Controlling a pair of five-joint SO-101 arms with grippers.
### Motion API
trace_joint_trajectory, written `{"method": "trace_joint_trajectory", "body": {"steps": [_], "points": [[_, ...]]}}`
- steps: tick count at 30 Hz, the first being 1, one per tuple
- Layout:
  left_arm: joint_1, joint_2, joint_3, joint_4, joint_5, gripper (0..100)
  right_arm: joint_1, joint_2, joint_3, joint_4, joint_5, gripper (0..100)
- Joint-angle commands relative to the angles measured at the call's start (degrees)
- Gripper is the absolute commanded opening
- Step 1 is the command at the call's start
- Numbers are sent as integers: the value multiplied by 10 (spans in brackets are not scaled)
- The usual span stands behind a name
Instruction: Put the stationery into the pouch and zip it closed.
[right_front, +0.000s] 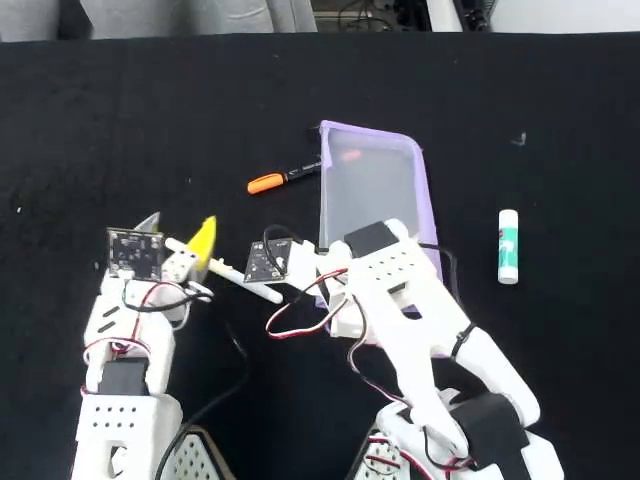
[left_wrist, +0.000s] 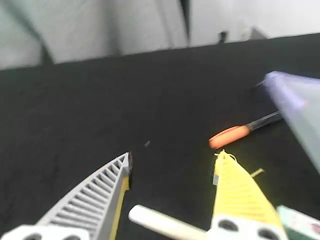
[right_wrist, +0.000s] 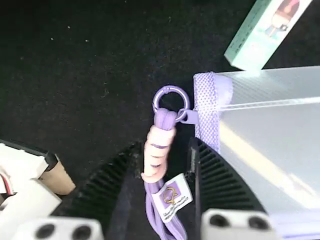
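pouch (right_front: 372, 185), translucent with purple edging, is laid flat on the black table (right_front: 100, 120) near the middle, with its near end covered by the right arm. the right gripper (right_wrist: 164, 147) is part open around the purple zip-pull strap (right_wrist: 159, 150), which lies between its black fingers (right_wrist: 215, 175) and is joined by a ring to a corner of the pouch. a mint-green box (right_wrist: 260, 32) is seen just beside the pouch's edge near that corner. an orange pen (right_front: 268, 183) is laid just left of the pouch, its dark end touching the pouch's left edge. a glue stick (right_front: 508, 245) is laid well apart to the right. the left gripper (right_front: 178, 222) is held to the left, near the pen, spread wide with nothing held.
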Motion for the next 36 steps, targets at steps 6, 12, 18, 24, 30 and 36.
{"method": "trace_joint_trajectory", "body": {"steps": [6,12,18,24,30,36], "points": [[-139,-4,12,40,-4,274,5,-7,14,-4,7,156],[-139,-4,12,40,-3,274,8,-7,64,-9,18,156],[-139,-4,12,40,-3,274,11,-8,95,-54,17,156],[-141,-4,12,40,-3,274,54,-10,147,-178,16,158],[-139,-4,12,40,-4,274,69,-8,169,-197,16,155],[-139,-4,12,40,-4,274,69,-8,167,-198,17,9]]}}
